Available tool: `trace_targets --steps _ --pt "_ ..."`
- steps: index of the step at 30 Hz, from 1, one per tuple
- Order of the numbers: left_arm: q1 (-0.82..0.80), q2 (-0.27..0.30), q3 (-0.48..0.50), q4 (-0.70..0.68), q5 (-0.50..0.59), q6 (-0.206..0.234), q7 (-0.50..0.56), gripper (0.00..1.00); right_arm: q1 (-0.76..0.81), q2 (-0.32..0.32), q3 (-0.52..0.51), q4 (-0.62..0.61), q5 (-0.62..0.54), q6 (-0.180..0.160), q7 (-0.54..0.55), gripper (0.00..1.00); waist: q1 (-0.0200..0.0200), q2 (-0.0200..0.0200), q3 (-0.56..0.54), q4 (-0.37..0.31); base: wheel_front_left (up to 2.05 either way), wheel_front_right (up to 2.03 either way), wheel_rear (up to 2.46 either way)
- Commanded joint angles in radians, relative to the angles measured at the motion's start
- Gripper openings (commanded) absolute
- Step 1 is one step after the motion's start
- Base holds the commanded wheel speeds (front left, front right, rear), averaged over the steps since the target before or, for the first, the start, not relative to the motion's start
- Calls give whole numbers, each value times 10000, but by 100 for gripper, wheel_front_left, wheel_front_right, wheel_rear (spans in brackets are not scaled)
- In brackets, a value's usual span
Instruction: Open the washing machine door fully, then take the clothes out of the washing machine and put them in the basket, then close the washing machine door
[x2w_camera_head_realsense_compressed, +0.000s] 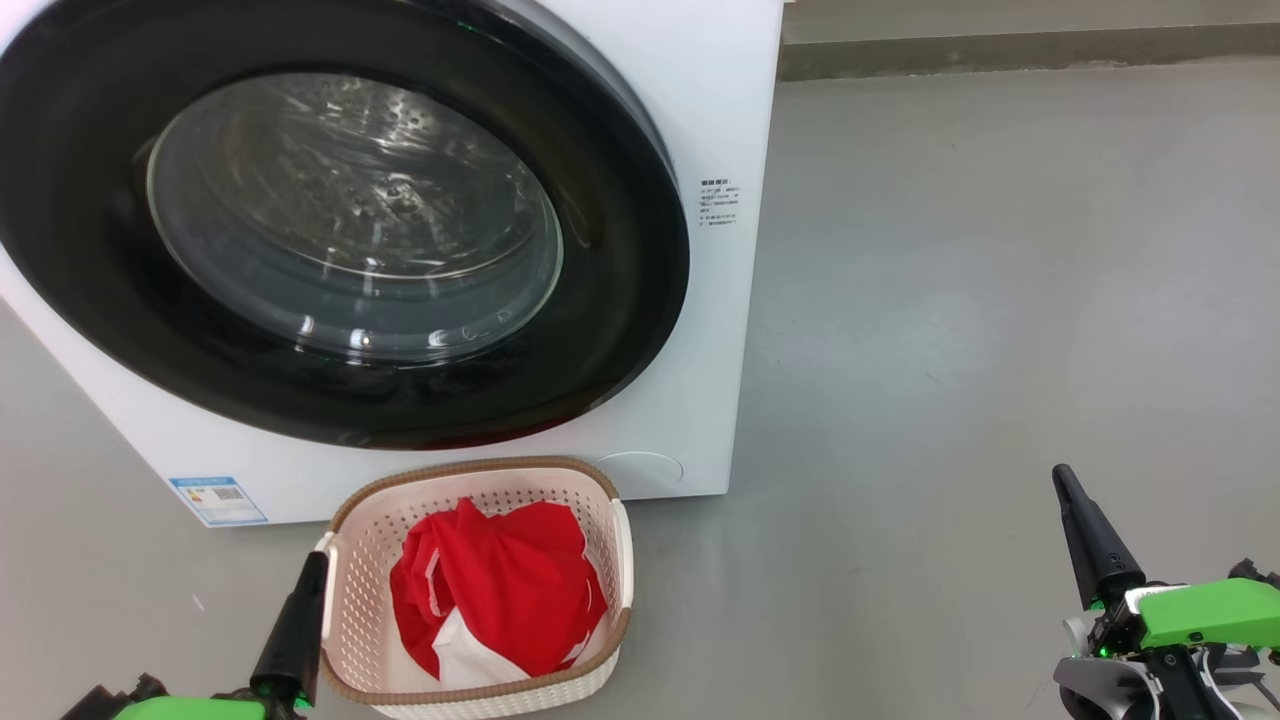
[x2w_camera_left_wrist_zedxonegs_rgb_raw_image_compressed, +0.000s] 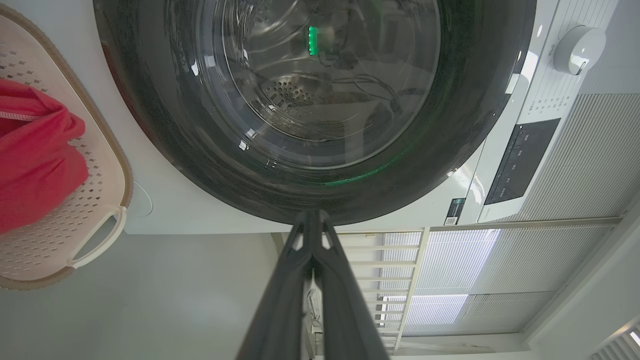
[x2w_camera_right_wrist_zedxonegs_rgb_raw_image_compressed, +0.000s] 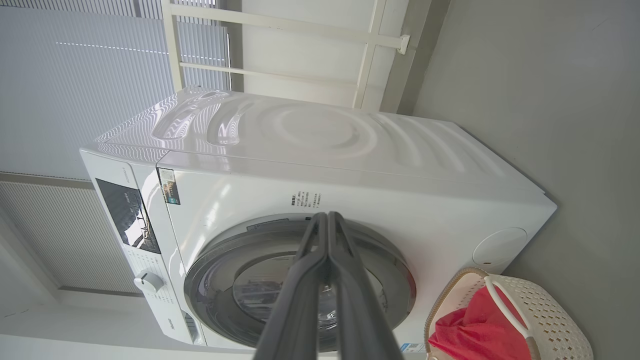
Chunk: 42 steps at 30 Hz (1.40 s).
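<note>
Black fingers on the left gripper (x2w_camera_left_wrist_zedxonegs_rgb_raw_image_compressed: 312, 218) come together at their tips in the left wrist view, so those jaws are closed with nothing between them. Those of the right gripper (x2w_camera_right_wrist_zedxonegs_rgb_raw_image_compressed: 327, 216) are the same, pressed tight along their length and empty.

In the head view the left one stands at the bottom left of the frame, right against the left edge of the basket (x2w_camera_head_realsense_compressed: 360, 600); whether it touches the plastic, I cannot tell. The right one stands at the lower right, over bare grey floor (x2w_camera_head_realsense_compressed: 1000, 300), well apart from everything else.

The basket stands on the floor at the bottom centre, just in front of the washing machine (x2w_camera_head_realsense_compressed: 720, 120) and below its door. The clothes (x2w_camera_head_realsense_compressed: 500, 590) lie bundled inside it, red cloth with a white patch showing at the near side.

Filling the upper left of the frame, the washing machine door (x2w_camera_head_realsense_compressed: 340, 220) looks pushed shut against the white front, its wide glossy black rim around the clear glass. Through the glass the perforated steel drum shows. A small blue label (x2w_camera_head_realsense_compressed: 218, 500) sits at the machine's lower left corner.
</note>
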Motion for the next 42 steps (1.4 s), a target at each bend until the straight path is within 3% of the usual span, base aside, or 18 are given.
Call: trace_targets --steps 1,42 --pt "-399 156 263 -269 -67 -67 47 0 -412 -40 130 -297 17 -4 56 0 -1 0 0 0 0 0 0" --pt "-399 156 261 -269 -68 -67 46 0 -416 -18 98 -295 -9 -4 81 0 -1 0 0 0 0 0 0"
